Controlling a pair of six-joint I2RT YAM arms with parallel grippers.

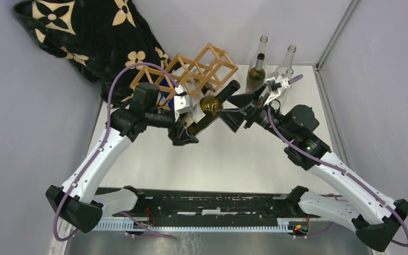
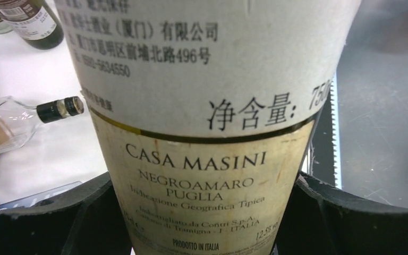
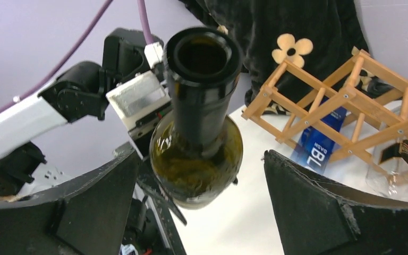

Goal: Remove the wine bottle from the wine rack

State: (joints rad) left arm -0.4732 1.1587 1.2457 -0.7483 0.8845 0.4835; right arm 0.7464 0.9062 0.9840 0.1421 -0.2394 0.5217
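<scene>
A dark green wine bottle (image 1: 210,106) with a pale label is held tilted in the air in front of the light wooden lattice wine rack (image 1: 202,66), its open neck pointing back right. My left gripper (image 1: 187,125) is shut on the bottle's labelled body, which fills the left wrist view (image 2: 207,106), with the fingers pressed on both sides of it. My right gripper (image 1: 239,109) is open just off the neck end. In the right wrist view the bottle's mouth and shoulder (image 3: 199,106) sit between the spread fingers (image 3: 308,202) without touching. The rack (image 3: 340,101) stands behind.
Three bottles, one green (image 1: 256,71) and two clear (image 1: 286,64), stand at the back right by the right arm. A clear bottle (image 2: 10,125) and a blue-labelled one (image 3: 316,149) lie in the rack. A black flower-patterned cloth (image 1: 85,37) is heaped at the back left.
</scene>
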